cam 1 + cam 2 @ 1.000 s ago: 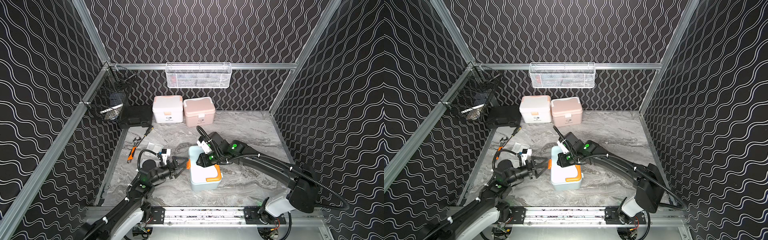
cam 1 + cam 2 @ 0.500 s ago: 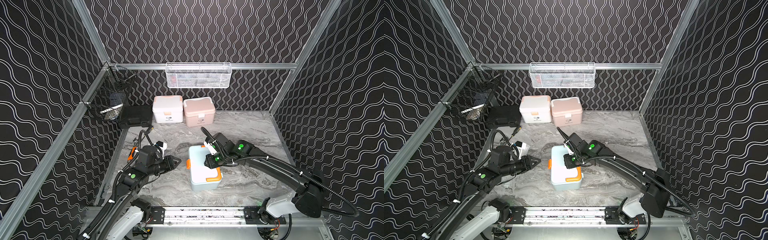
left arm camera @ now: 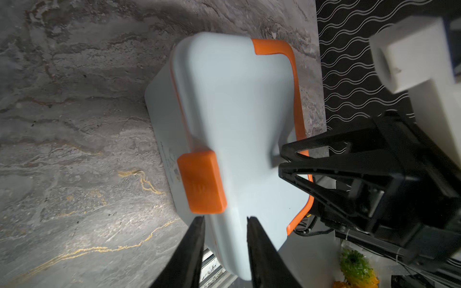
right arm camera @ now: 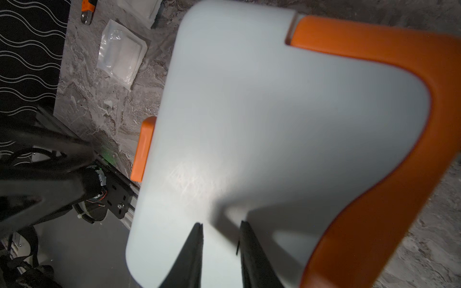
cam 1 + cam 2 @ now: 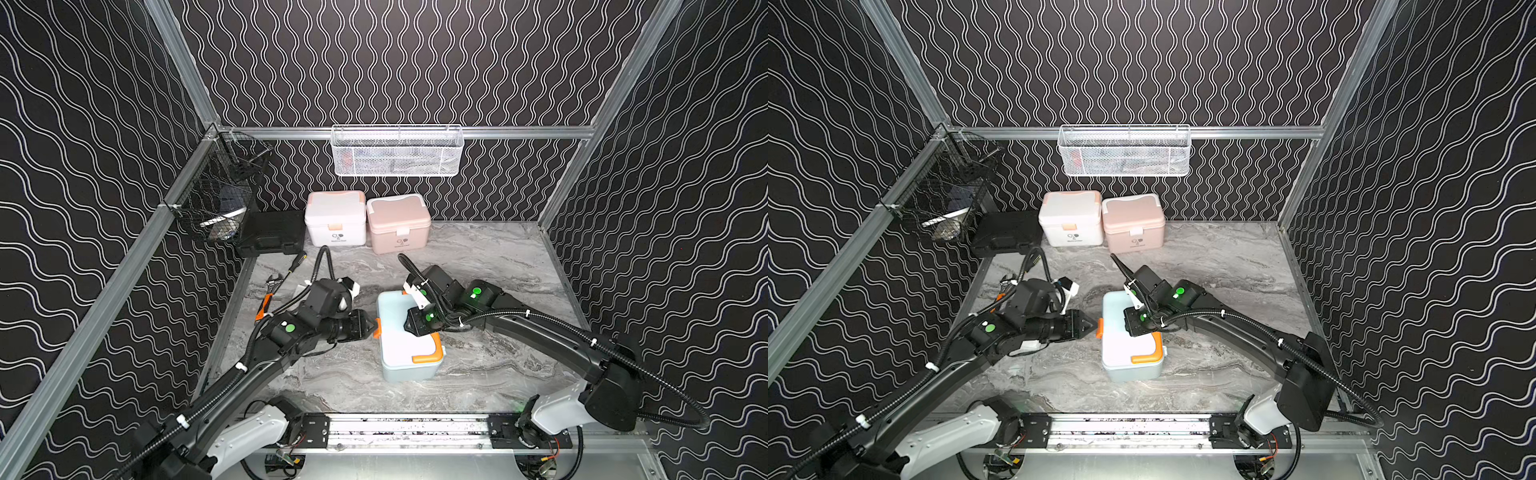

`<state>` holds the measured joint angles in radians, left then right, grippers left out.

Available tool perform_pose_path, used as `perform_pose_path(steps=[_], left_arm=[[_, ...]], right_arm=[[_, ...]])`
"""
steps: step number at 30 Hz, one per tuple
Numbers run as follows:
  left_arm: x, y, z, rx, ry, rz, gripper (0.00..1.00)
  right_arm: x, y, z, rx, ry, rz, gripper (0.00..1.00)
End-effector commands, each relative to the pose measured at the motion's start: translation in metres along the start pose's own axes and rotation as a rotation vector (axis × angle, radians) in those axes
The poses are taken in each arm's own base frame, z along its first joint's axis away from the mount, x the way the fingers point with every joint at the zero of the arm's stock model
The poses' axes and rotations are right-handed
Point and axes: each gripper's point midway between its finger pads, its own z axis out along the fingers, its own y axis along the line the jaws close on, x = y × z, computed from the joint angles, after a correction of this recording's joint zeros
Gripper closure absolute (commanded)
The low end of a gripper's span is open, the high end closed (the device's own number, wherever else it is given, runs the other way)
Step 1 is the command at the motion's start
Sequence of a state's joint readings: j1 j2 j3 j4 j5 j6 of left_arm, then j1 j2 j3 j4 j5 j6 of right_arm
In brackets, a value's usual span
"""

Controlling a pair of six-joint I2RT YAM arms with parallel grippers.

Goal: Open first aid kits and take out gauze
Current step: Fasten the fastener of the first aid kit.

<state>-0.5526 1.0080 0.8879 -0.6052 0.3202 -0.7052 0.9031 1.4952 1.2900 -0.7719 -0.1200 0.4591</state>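
The light blue first aid kit (image 5: 399, 345) (image 5: 1125, 349) with orange trim stands closed mid-table. Its orange latch (image 5: 376, 328) (image 3: 202, 182) faces my left arm. My left gripper (image 5: 369, 327) (image 3: 225, 218) sits right at that latch, jaws a narrow gap apart with nothing between them. My right gripper (image 5: 409, 330) (image 4: 220, 224) rests on the lid, tips down, also narrowly open and empty. The white kit (image 5: 336, 218) and the pink kit (image 5: 398, 224) stand closed at the back wall. Two gauze (image 4: 122, 53) packets lie on the table beyond the blue kit in the right wrist view.
A flat black case (image 5: 272, 232) lies left of the white kit. An orange-handled wrench (image 5: 266, 299) and a screwdriver (image 5: 293, 266) lie by the left wall. A white wire basket (image 5: 397, 151) hangs on the back rail, a black one (image 5: 216, 199) on the left rail.
My left gripper closed from wide open to a narrow gap, drew back from the blue kit, then came back to its latch. The right gripper shifted slightly on the lid.
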Motion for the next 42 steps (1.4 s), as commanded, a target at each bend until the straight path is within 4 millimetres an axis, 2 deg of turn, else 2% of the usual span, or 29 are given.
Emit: perform_pose_path(steps=[1,14,25,33,34,37,42], left_arm=[[-0.006,0.005,0.008,-0.078,-0.021,0.049,0.66],[-0.001,0.019,0.029,-0.118,0.004,0.056,0.78],[0.006,0.027,0.031,-0.12,0.005,0.038,0.78],[-0.004,0.005,0.017,-0.025,-0.058,0.032,0.55],[-0.004,0.003,0.014,-0.019,-0.062,0.035,0.54],[-0.006,-0.003,0.01,0.002,-0.068,0.035,0.51],[-0.005,-0.003,0.017,0.01,-0.054,0.024,0.48]], right_arm=[[0.01,-0.005,0.003,0.023,0.043,-0.001,0.72],[0.015,-0.008,0.005,0.024,0.049,0.006,0.72],[0.016,-0.006,0.007,0.013,0.054,0.009,0.72],[0.012,-0.003,0.0,0.003,0.034,0.012,0.69],[0.009,-0.003,-0.003,0.006,0.022,0.013,0.66],[0.003,-0.003,-0.014,0.014,-0.018,0.014,0.64],[-0.004,-0.012,-0.029,0.052,-0.075,0.026,0.57]])
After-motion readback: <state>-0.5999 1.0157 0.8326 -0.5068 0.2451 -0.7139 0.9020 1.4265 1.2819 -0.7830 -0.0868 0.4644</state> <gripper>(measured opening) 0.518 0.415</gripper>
